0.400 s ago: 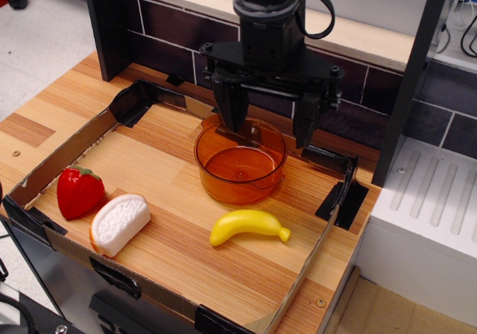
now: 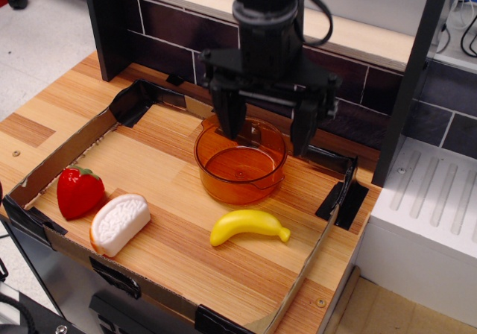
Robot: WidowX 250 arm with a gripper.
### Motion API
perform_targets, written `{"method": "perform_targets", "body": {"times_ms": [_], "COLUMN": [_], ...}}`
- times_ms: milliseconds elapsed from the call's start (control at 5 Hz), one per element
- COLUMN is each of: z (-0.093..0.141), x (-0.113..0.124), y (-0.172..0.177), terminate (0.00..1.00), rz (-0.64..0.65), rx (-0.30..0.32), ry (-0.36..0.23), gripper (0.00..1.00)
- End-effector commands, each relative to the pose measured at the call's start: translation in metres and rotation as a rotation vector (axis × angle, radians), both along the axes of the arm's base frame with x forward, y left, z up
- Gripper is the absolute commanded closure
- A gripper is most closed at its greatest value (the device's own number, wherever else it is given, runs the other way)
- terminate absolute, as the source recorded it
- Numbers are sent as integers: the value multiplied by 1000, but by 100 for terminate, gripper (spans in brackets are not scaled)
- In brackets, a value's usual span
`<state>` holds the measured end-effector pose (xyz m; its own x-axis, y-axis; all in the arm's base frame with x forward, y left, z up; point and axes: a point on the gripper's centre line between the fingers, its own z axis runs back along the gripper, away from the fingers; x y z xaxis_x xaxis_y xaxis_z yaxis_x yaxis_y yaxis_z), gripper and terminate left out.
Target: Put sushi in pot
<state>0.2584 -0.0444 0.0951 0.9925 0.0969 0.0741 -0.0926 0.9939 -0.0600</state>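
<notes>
On wood tabletop, sushi (front-left), pot w/ gripper above

A black robot gripper hangs over the rear of the round transparent amber-orange plastic pot, its fingers spread wide apart and holding nothing. The pot is empty. The white oblong plastic sushi with a bumpy top and orange underside lies on the wooden counter near the front left, just beside a red plastic strawberry. A yellow plastic banana lies in front of the pot, apart from it. A low cardboard wall borders the work area.
</notes>
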Motion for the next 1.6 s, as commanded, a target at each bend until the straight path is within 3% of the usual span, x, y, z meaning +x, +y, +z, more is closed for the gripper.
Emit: {"method": "perform_targets", "body": {"times_ms": [0, 200, 400, 800, 1400], "z": [21, 19, 4, -28, -61], "x": [-25, -35, -42, -48, -50], "y": [40, 64, 88, 101, 97], "terminate": [0, 0, 0, 0, 0], "rz": [-107, -151, -211, -471, -579], "rx": [-49, -56, -47, 60, 191], "ry": [-13, -17, 37, 49, 18], "gripper": [0, 0, 0, 0, 0]}}
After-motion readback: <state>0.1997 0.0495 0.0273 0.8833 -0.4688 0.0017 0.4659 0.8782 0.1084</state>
